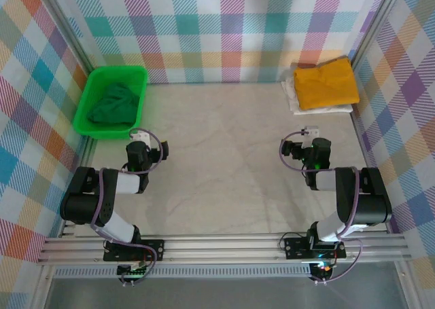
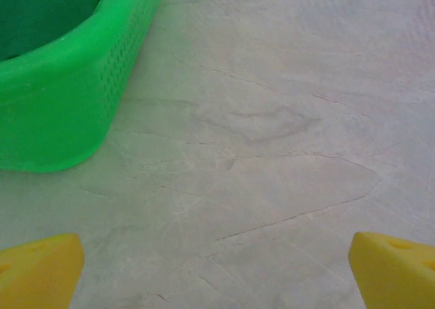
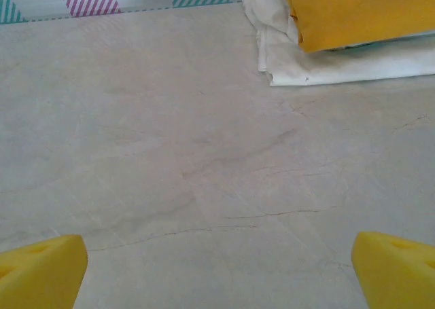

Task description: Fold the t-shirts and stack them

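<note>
A crumpled dark green t-shirt lies inside the bright green mesh basket at the back left; its cloth shows over the basket wall in the left wrist view. At the back right a folded mustard yellow t-shirt rests on a folded white t-shirt; the right wrist view shows the yellow one on the white one. My left gripper hangs open just in front of the basket, nothing between its yellow fingertips. My right gripper is open and empty, well short of the stack.
Checked fabric walls and metal frame posts close in the table at the back and both sides. The marbled tabletop between the two arms lies bare. A rail carrying the arm bases runs along the near edge.
</note>
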You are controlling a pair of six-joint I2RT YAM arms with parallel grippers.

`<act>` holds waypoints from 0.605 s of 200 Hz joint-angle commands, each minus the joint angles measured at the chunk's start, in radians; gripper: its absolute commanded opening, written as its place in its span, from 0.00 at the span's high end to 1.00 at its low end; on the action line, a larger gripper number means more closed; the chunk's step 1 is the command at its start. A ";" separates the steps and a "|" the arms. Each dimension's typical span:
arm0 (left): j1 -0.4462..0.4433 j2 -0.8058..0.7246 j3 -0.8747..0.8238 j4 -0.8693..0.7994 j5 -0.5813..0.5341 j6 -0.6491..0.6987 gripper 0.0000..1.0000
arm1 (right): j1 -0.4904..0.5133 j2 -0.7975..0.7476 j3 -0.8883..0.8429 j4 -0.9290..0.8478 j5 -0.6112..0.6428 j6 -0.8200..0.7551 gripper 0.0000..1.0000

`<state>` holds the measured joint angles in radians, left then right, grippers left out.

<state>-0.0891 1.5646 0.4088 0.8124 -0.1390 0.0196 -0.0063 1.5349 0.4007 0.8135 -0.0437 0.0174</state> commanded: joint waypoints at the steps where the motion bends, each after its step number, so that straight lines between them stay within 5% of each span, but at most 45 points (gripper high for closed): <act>1: 0.008 0.000 0.012 -0.004 0.011 0.006 0.00 | -0.002 -0.001 0.016 0.009 -0.025 -0.008 0.00; 93: 0.010 -0.050 0.023 -0.054 0.055 0.028 0.00 | -0.001 -0.013 0.016 0.010 0.002 0.001 0.00; 121: -0.027 -0.343 0.122 -0.423 0.098 -0.013 0.05 | 0.007 -0.290 0.134 -0.453 0.184 0.173 0.00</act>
<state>-0.0978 1.4590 0.4431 0.6170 -0.1089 0.0319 -0.0040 1.4567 0.4187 0.6689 0.0029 0.0368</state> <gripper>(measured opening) 0.970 0.996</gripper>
